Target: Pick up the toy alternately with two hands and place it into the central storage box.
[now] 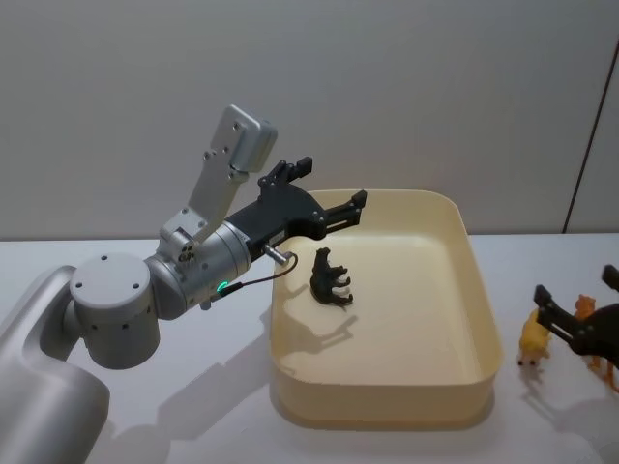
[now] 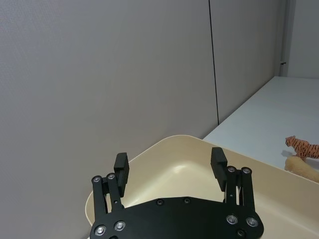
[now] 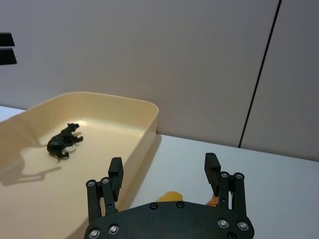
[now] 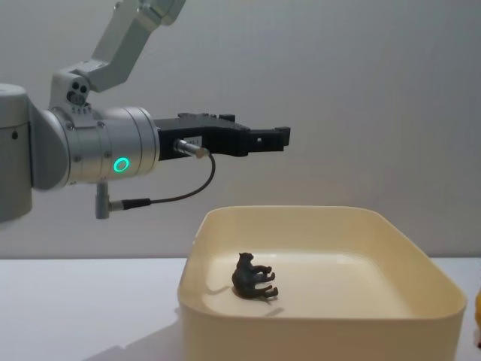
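1. Over the far left corner of the large, smooth cream-yellow plastic tub [image 1: 484, 329], the left gripper [image 1: 329, 184] is held level, its jaws wide apart and empty.
2. Below those jaws, a small black toy animal [image 1: 331, 280] lies on its side on the tub floor.
3. Outside the tub's right wall, the right gripper [image 3: 163, 169] has its jaws wide apart and empty, with a yellow toy animal [image 1: 532, 338] just beneath them.

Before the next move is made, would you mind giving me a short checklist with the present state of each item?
1. Left hand open and empty, raised above the storage box near its left rear corner: ok.
2. Black toy inside the box, lying on its floor: ok.
3. Right hand open, with its fingers spread: ok.
4. Yellow toy outside the box, on its right side and just beneath the right hand: ok.
5. Right hand lined up on one toy alone: cannot tell, since the orange striped toy lies close to the yellow one.
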You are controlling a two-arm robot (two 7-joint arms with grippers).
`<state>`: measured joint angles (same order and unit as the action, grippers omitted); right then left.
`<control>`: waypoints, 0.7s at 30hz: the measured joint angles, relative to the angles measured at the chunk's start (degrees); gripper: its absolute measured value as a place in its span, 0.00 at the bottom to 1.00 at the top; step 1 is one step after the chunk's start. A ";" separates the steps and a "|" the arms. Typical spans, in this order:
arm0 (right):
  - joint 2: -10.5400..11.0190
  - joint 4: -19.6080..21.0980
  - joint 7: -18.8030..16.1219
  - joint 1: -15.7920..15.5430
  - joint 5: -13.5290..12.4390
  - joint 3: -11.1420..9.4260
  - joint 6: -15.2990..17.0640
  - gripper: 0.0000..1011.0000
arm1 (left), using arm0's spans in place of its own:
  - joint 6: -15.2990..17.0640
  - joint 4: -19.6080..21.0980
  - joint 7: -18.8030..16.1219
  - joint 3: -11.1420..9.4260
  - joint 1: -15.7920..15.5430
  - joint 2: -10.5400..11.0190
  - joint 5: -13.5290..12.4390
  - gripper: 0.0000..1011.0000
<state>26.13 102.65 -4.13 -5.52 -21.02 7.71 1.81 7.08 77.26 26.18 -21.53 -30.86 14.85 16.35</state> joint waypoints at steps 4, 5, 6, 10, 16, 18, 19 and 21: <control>1.21 0.27 0.18 -1.34 -0.41 -0.87 0.11 0.99 | 0.00 0.00 0.00 0.00 0.00 0.00 0.00 0.99; 1.45 0.31 0.25 -1.61 -0.45 -1.05 0.14 0.99 | 0.00 0.00 0.00 0.00 0.00 0.00 0.00 0.99; 1.99 0.38 0.40 -2.26 -0.48 -1.44 0.21 0.99 | 0.00 0.00 0.00 0.00 0.00 0.00 0.00 0.99; 2.99 0.42 0.92 -3.64 -0.41 -2.19 0.47 0.99 | 0.00 0.00 0.00 0.00 0.00 0.00 0.00 0.99; 4.20 -0.03 2.01 -5.40 0.26 -3.13 1.22 0.99 | 0.00 0.00 0.00 0.00 0.00 0.00 0.00 0.99; 4.45 -0.45 2.32 -5.72 0.57 -3.36 1.60 0.99 | 0.00 0.00 0.00 0.00 0.00 0.00 0.00 0.99; 4.50 -0.62 2.38 -5.77 0.66 -3.43 1.71 0.99 | 0.00 0.00 0.00 0.00 0.00 0.00 0.00 0.99; 4.60 -1.08 2.44 -5.80 0.85 -3.53 1.96 0.99 | 0.00 0.00 0.00 0.00 0.00 0.00 0.00 0.99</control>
<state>30.74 101.57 -1.69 -11.33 -20.16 4.17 3.77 7.08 77.26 26.18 -21.53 -30.86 14.85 16.35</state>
